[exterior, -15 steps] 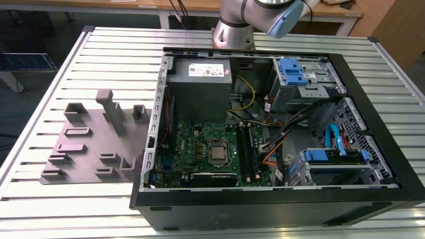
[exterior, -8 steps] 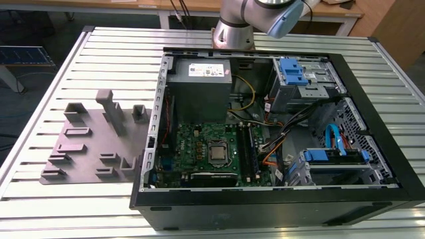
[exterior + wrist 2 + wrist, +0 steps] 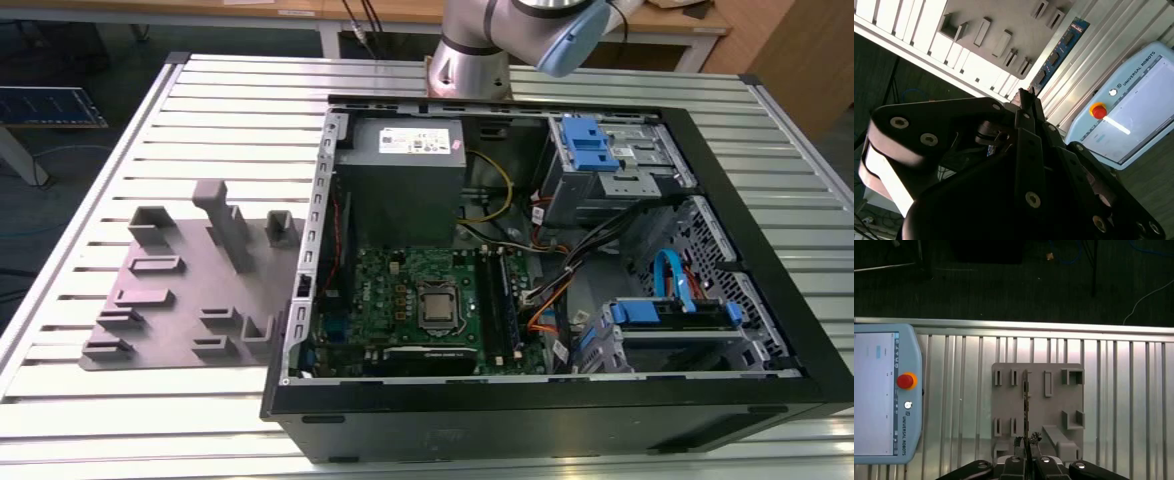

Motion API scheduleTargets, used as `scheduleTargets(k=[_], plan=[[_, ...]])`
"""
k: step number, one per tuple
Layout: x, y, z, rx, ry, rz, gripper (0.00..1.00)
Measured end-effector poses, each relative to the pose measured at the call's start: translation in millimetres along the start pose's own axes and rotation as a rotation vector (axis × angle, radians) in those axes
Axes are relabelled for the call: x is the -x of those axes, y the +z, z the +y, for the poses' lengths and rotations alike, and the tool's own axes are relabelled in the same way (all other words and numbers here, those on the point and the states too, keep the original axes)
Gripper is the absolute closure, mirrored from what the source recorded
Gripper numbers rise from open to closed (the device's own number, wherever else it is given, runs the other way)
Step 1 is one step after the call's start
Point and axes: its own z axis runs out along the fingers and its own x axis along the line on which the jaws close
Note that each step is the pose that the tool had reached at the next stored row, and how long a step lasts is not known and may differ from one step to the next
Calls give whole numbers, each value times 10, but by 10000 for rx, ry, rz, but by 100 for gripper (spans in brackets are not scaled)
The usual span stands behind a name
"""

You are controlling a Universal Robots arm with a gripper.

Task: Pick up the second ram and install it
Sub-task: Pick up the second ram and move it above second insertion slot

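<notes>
**SECOND RAM PINCHED IN PINCER, EDGE-ON**

Pinched at one end by the pincer (image 3: 1027,96): the second ram (image 3: 1059,52), projecting straight past the fingertips above the slotted grey fixture (image 3: 1054,405), with the teach pendant (image 3: 879,390) alongside. Held thin edge forward, probably to suit a narrow memory slot. At the centre of the exterior view, an open computer case (image 3: 534,420) on the slatted desk (image 3: 227,110).

Slatted metal table (image 3: 200,110) carrying a grey slotted holder plate (image 3: 187,290) near its edge on the exterior view's left, and beside it an open computer case (image 3: 534,425) exposing green motherboard (image 3: 387,285), power supply (image 3: 400,165) and a blue drive bracket (image 3: 587,145).
</notes>
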Motion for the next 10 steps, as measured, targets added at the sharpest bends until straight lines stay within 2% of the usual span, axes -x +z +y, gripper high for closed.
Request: scheduleTargets(k=[4, 10], plan=[[-2, 26, -110, 14, 3, 1, 89], [-7, 101, -383, 45, 3, -1, 89]])
